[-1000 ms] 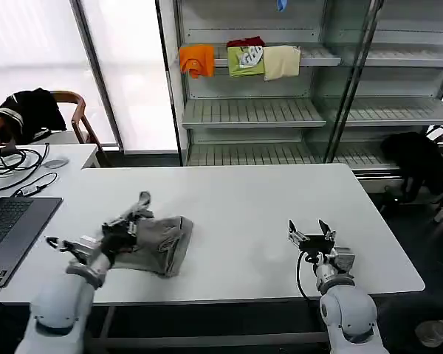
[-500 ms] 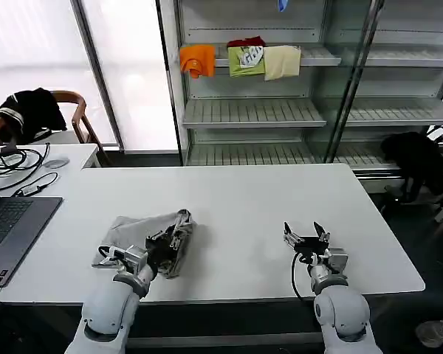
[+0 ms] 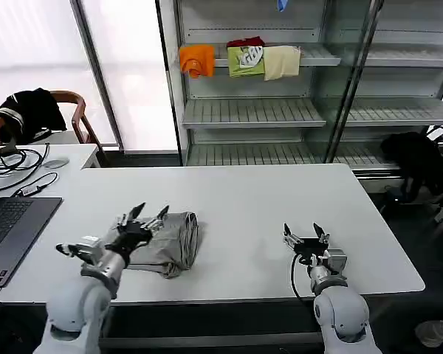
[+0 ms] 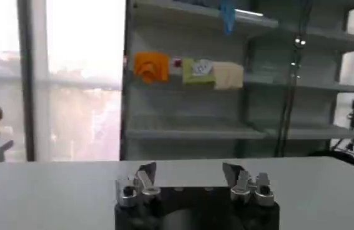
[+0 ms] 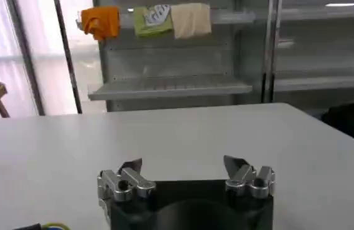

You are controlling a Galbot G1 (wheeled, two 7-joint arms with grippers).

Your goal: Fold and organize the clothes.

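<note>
A light grey shirt (image 3: 166, 241) lies folded into a thick bundle on the white table (image 3: 251, 199), left of the middle near the front edge. My left gripper (image 3: 149, 214) hovers open over the bundle's left part, with nothing between its fingers. In the left wrist view that gripper (image 4: 189, 175) stands open against the bare table top. My right gripper (image 3: 305, 233) hovers open near the front edge on the right, well apart from the shirt. The right wrist view shows the right gripper (image 5: 183, 167) with its jaws spread and empty.
A laptop (image 3: 7, 228) lies at the table's left end, with cables and a mouse (image 3: 54, 163) behind it. A black garment (image 3: 29, 110) hangs on a chair at the far left. Shelves behind hold orange (image 3: 197, 59), green (image 3: 246, 60) and cream (image 3: 282, 62) folded clothes.
The left gripper carried the shirt's edge rightwards over the bundle, let it go and drew back left and up. It now stands open. The right gripper barely moved.
</note>
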